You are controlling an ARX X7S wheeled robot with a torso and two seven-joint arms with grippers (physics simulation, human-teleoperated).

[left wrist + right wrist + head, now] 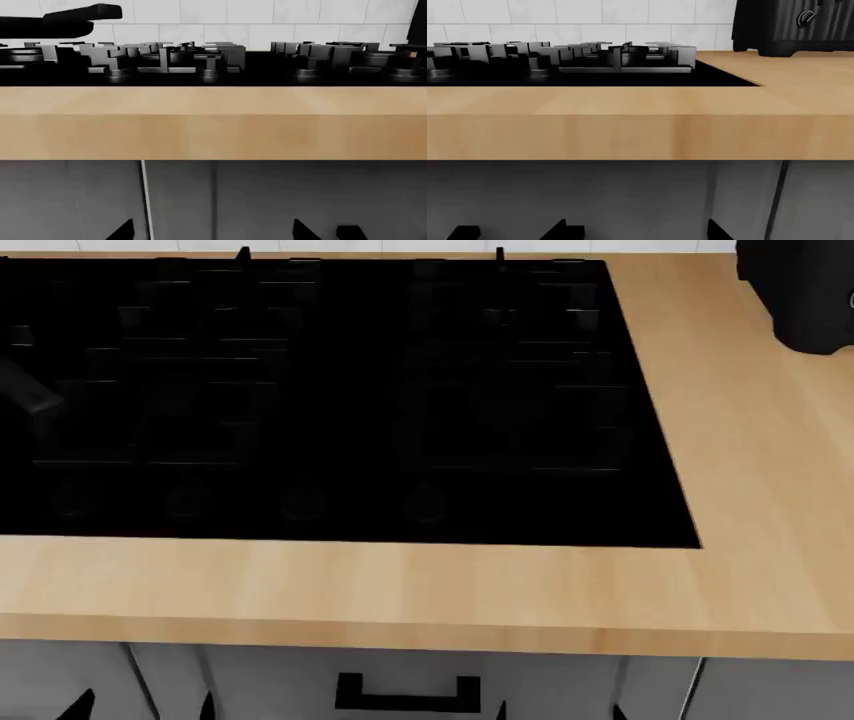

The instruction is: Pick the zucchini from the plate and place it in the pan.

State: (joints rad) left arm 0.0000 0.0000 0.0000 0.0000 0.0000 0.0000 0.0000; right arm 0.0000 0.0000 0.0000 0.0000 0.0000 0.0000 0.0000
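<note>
Arms hang low in front of the grey cupboard doors (400, 680), likely waiting to start; I cannot tell how wide either gripper is open. The long black pan handle (67, 17) pokes out upper left. Zucchini and plate are out of sight

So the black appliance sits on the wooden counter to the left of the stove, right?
Not quite. The black appliance sits on the wooden counter to the right of the stove, not the left, as the head view shows.
</note>
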